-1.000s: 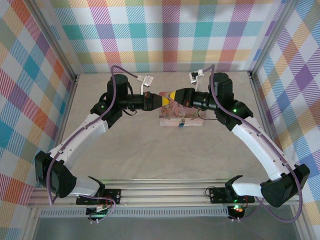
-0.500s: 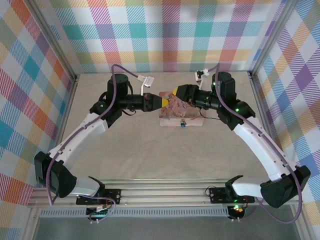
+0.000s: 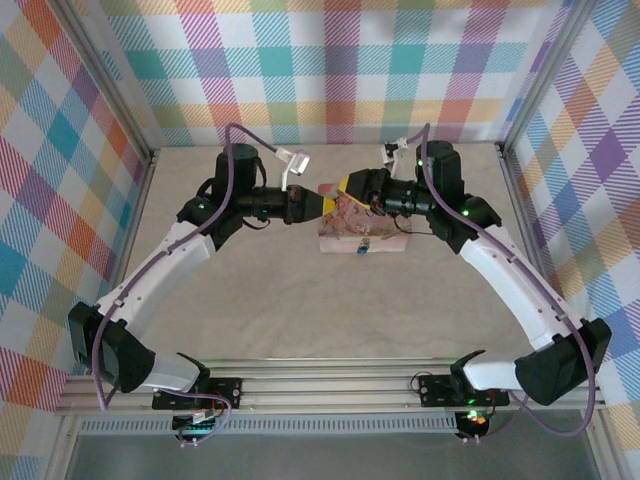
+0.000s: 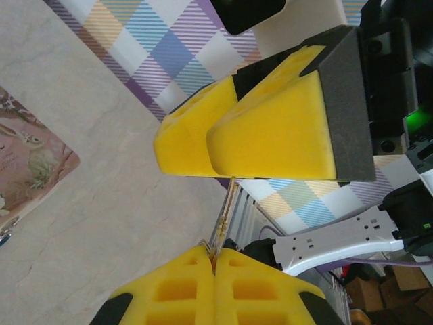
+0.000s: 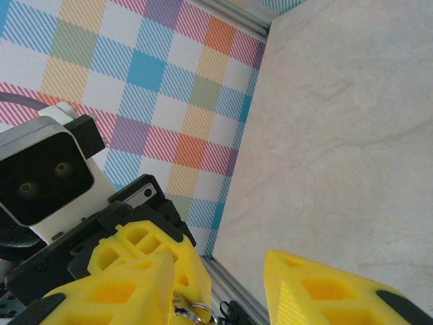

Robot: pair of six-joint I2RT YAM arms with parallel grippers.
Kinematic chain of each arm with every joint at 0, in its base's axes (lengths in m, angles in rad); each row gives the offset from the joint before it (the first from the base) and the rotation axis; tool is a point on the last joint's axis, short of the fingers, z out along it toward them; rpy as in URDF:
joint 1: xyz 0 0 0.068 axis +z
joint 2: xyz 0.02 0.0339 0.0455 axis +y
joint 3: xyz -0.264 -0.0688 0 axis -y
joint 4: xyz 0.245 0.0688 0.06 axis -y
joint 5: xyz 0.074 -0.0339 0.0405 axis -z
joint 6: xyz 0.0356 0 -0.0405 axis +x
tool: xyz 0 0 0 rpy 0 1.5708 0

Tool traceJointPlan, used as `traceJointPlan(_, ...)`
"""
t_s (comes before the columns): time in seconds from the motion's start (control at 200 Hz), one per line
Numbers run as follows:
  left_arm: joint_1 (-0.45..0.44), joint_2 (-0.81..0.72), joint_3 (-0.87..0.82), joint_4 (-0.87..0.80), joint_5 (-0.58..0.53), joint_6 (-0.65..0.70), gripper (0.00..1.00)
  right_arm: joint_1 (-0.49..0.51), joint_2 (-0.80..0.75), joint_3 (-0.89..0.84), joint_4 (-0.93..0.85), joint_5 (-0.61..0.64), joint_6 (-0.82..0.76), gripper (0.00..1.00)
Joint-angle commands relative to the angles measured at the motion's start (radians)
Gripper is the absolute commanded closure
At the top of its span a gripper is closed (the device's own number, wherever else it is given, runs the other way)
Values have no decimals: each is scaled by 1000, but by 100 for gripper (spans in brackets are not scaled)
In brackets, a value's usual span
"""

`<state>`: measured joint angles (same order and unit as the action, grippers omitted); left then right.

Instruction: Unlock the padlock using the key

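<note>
My left gripper [image 4: 215, 261] is shut on the key [image 4: 226, 206], a thin metal blade that sticks out from between its yellow fingertips. The blade's far end reaches the underside of my right gripper's yellow finger [image 4: 270, 128]. My right gripper [image 5: 220, 264] is open, with a wide gap between its fingers. A small ring [image 5: 195, 313] on the key shows beside its left finger. In the top view both grippers [image 3: 322, 203] [image 3: 343, 188] meet tip to tip over the pink box [image 3: 360, 228]. The blue padlock [image 3: 362, 249] hangs at the box's front edge, apart from both grippers.
The pink box's corner [image 4: 34, 159] lies left of the grippers in the left wrist view. Checked walls [image 3: 330, 60] enclose the beige table [image 3: 300, 310] at the back and sides. An aluminium rail [image 3: 330, 385] runs along the near edge.
My right gripper has opened and shifted slightly toward the back. The left gripper has stayed shut on the key and has hardly moved.
</note>
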<state>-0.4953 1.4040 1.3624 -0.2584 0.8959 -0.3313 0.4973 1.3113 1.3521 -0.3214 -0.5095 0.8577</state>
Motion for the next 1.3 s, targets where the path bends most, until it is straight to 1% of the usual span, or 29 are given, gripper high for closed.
traceJointPlan(0.0,6,8,44,-48,-5,43,100,4,11,31,20,-49,19,60)
traceJointPlan(0.245,8,29,64,-65,-21,32,100,6,-1,-3,28,-32,34,59)
traceJointPlan(0.38,11,35,70,-53,-9,36,100,6,-7,-23,28,-22,38,60)
traceJointPlan(0.71,11,68,98,-105,37,100,100,0,14,20,-4,-23,8,88)
traceJointPlan(0.815,13,78,117,-140,39,131,100,-12,26,37,-21,-45,-10,96)
traceJointPlan(0.895,16,85,134,-181,36,167,100,-20,29,42,-21,-66,-18,100)
traceJointPlan(0.97,17,90,154,-220,37,207,100,-29,34,45,-22,-87,-25,98)
traceJointPlan(0.99,18,92,160,-234,36,222,100,-31,36,46,-26,-94,-25,94)
traceJointPlan(1.045,18,96,177,-268,34,256,100,-40,45,60,-47,-106,-22,75)
traceJointPlan(1.065,18,98,183,-279,34,268,100,-44,49,66,-54,-112,-22,72)
traceJointPlan(1.095,18,100,190,-295,31,286,100,-48,54,74,-57,-124,-23,70)
traceJointPlan(1.13,17,100,197,-309,27,300,100,-53,60,84,-60,-136,-27,70)
traceJointPlan(1.165,18,99,202,-316,24,312,100,-56,66,94,-64,-147,-30,72)
traceJointPlan(1.295,18,102,209,-331,22,335,100,-59,97,135,-99,-200,-59,90)
